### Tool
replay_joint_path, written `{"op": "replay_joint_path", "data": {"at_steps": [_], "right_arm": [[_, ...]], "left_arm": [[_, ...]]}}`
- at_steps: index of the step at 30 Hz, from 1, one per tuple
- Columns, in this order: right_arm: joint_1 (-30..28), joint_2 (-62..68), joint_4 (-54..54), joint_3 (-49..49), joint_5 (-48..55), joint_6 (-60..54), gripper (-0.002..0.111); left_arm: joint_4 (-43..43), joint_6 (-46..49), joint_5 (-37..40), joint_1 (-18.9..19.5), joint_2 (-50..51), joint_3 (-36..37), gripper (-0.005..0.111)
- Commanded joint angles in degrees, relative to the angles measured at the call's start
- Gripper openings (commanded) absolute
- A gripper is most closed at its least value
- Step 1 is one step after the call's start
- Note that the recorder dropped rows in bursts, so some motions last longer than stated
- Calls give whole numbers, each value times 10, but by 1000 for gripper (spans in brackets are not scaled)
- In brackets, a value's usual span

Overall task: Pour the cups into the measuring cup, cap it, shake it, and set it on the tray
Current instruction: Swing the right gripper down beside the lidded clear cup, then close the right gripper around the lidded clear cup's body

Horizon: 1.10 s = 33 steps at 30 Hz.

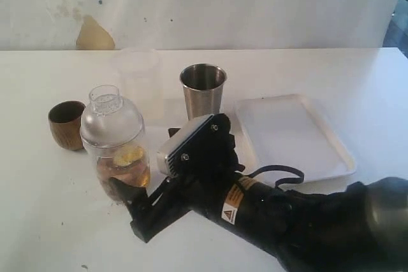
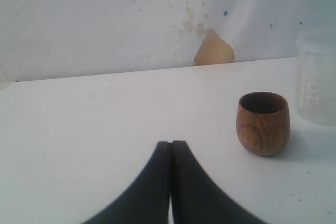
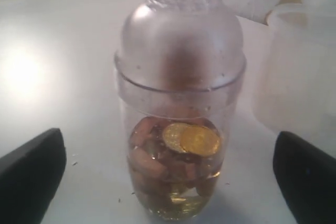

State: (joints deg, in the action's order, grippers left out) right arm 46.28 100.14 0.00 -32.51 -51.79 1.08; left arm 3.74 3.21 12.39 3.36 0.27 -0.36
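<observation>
The measuring cup (image 1: pixel 123 160) stands upright on the bench (image 1: pixel 38 221), off the tray, with the clear dome-shaped lid (image 1: pixel 111 122) seated on its mouth. Its lower part holds gold-coloured round discs and brown pieces in an amber tint; whether that tint is liquid I cannot tell.

The right claw (image 3: pixel 168 179) is spread wide, still short of the cup's lower half. In the right wrist view its black fingers (image 3: pixel 31 174) stand to either side of the cup with bare bench between them and its wall. The right arm reaches in low from the near right corner of the exterior view.

The brown wooden cup (image 1: pixel 65 124) sits just to the left of the measuring cup, upright with a dark inside. The stainless-steel tumbler (image 1: pixel 203 90) stands upright behind and to the right. A frosted translucent plastic cup (image 1: pixel 137 78) shows faintly behind the measuring cup. The white tray (image 1: pixel 335 154) lies flat to the right of the tumbler, well apart from the measuring cup, with nothing on it.

The left claw (image 2: pixel 170 150) is pressed together, tips meeting, well above bare bench, well short of the wooden cup and gripping nothing.

The bench is plain white with a few small dark specks near its front. Behind it rises a white wall, mottled with faint stains and dark spots, with one tan patch (image 1: pixel 94 35) where it meets the bench.
</observation>
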Motion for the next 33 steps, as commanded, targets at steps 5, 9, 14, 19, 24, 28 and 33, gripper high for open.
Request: {"op": "replay_joint_path", "data": {"at_steps": [5,9,14,19,24,28,33], "right_arm": [[0,83,20,-53,-53,7,105],[0,124,20,-101,-53,7,105],[0,170,21,-148,-53,6,105],[0,204,21,-190,-54,6,105],[0,232,30,-211,-53,6,105],[0,245,30,-222,-54,6,105],[0,246,30,-223,-65,6,105]], "left_arm": [[4,-1,-7,2,-3,4,0],[4,-1,-7,2,-3,4,0],[4,-1,-7,2,-3,4,0],[4,-1,-7,2,-3,4,0],[4,-1,-7,2,-3,4,0],[4,-1,-7,2,-3,4,0],[4,-1,-7,2,-3,4,0]]}}
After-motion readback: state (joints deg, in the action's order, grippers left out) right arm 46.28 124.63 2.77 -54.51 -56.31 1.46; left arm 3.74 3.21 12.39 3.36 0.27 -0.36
